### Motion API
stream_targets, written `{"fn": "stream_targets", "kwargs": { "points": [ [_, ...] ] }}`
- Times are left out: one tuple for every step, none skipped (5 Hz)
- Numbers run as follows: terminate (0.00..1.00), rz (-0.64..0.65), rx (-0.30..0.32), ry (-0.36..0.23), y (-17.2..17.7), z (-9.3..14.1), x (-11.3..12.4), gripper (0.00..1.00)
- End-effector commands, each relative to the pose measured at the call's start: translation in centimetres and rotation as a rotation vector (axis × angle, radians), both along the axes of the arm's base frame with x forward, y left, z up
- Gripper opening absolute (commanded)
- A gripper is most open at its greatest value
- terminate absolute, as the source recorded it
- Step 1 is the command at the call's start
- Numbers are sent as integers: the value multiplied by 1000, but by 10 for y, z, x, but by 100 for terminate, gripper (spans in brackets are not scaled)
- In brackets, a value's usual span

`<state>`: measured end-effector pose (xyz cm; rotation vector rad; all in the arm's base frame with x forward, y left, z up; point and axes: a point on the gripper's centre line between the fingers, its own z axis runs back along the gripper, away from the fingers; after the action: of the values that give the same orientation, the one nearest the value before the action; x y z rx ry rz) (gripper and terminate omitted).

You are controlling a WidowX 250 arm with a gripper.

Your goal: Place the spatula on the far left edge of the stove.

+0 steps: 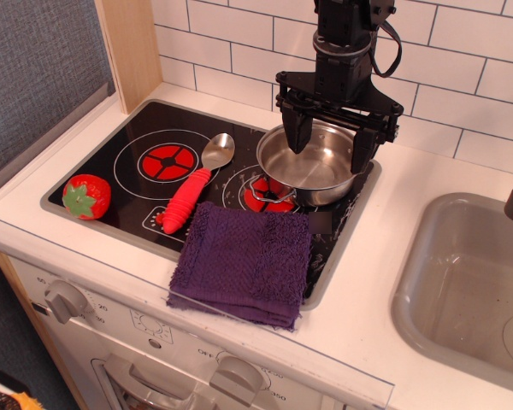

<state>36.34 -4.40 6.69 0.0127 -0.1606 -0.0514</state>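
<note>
While untouched, spatula (191,188) left of gripper (331,143)

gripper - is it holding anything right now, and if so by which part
Nothing is held. The gripper hangs open above the silver pot, and the spatula lies untouched on the stove.

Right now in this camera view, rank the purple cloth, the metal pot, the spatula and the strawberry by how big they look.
1. Purple cloth, largest.
2. Metal pot, partly hidden behind the gripper.
3. Spatula: long but slim.
4. Strawberry, smallest.
The cloth lies nearest the camera, which flatters it somewhat.
</note>
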Motion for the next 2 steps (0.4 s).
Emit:
{"fn": "stream_targets", "kwargs": {
  "points": [
    [0,0,0,0,0,0,0,100],
    [0,79,4,-22,23,5,-9,100]
  ]
}}
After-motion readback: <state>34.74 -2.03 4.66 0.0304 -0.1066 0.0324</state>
